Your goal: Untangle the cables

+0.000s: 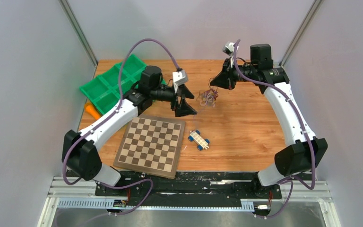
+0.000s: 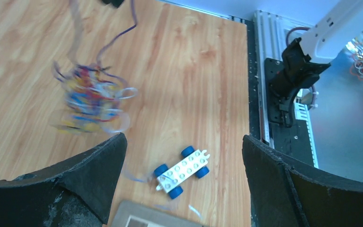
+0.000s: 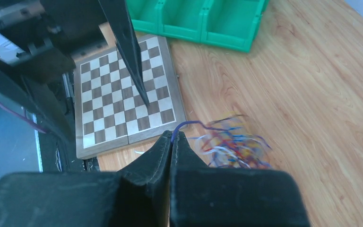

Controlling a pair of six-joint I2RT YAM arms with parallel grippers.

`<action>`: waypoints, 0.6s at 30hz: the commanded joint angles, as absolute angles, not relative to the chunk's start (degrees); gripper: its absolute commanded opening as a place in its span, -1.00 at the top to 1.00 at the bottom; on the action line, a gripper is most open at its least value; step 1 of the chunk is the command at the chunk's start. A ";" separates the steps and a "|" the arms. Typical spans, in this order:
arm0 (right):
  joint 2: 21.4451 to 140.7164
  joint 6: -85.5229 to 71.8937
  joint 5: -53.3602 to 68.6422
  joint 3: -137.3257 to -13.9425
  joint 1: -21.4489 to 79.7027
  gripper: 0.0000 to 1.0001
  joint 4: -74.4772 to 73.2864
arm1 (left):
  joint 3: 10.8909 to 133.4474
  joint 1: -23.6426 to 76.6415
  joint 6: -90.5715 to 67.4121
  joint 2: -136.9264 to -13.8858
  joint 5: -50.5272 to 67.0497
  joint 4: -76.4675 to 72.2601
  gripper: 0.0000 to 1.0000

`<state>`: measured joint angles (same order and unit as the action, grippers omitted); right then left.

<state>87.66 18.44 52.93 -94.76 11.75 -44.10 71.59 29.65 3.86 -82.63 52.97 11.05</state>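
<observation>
The cables are a small clump of thin mixed-colour wires hanging in the air over the table's middle, blurred in the left wrist view and the right wrist view. My right gripper is shut on a purple strand that runs from its tips to the clump; it also shows in the top view, just right of the clump. My left gripper is open and empty, just left of and below the clump; its jaws stand wide apart.
A chessboard lies at the front left. A white toy car base with blue wheels sits right of it, also in the left wrist view. A green compartment tray and an orange object are at the back left.
</observation>
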 commanded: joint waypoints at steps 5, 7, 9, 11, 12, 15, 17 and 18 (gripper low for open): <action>84.54 18.34 55.29 -92.82 12.02 1.00 -43.41 | 73.98 34.65 1.82 -91.49 47.69 -3.03 -1.00; 84.31 18.62 55.49 -92.11 12.04 1.00 -43.39 | 73.30 34.63 3.38 -92.41 47.20 -5.54 -0.98; 84.05 18.80 55.13 -91.18 12.04 1.00 -43.41 | 72.66 34.56 5.55 -92.97 47.90 -6.16 -0.97; 83.33 19.95 51.42 -88.50 12.03 1.00 -43.40 | 72.25 34.03 5.36 -93.63 48.82 -5.40 -0.97; 83.18 21.04 48.46 -86.53 12.04 1.00 -43.64 | 71.94 33.89 5.71 -93.66 49.06 -4.94 -0.97; 82.36 26.98 37.56 -77.70 11.74 1.00 -44.03 | 70.10 33.67 10.09 -93.26 48.69 0.06 -0.99; 82.33 30.40 29.53 -70.07 11.45 1.00 -43.39 | 70.03 33.71 12.41 -93.75 46.75 3.97 -1.00; 83.00 31.95 25.33 -67.33 11.20 1.00 -43.01 | 70.73 33.67 13.17 -94.65 46.05 5.33 -1.00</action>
<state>82.65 23.64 41.87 -76.42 11.86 -43.05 70.72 33.80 7.14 -94.00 48.16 0.14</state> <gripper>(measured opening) 0.004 0.995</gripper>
